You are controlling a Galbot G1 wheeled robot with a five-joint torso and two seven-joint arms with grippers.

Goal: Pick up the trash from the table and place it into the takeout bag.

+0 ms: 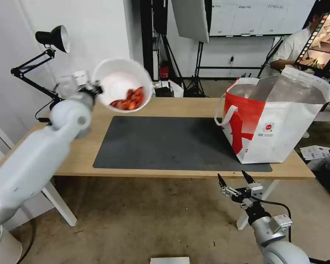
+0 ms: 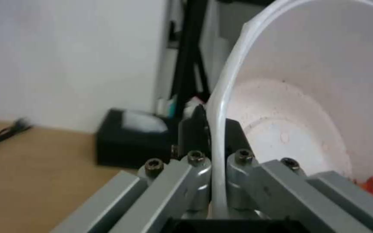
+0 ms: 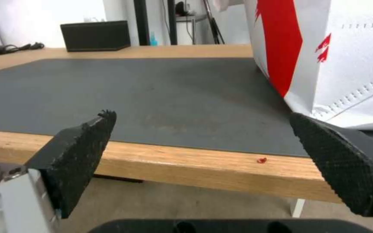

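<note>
Nearby, a black desk lamp (image 1: 53,38) stood at the far left corner of the surface (image 1: 179,106), and a black tissue box (image 3: 95,35) sat at the far edge behind the dark grey mat (image 1: 165,143). The mat was flat and matte, and nothing lay on it between the bowl and the bag. The left claw (image 2: 216,168) was closed on the thin rim of the white bowl (image 1: 123,85), which it held tilted in the air above the far left part of the surface; red shells (image 1: 130,99) lay in its smooth round inside. The takeout bag (image 1: 275,124), white and red with silver lining, stood open at the right end. The right claw (image 1: 235,179) was held level just in front of the near edge, its textured black fingers (image 3: 81,152) wide apart and empty.
</note>
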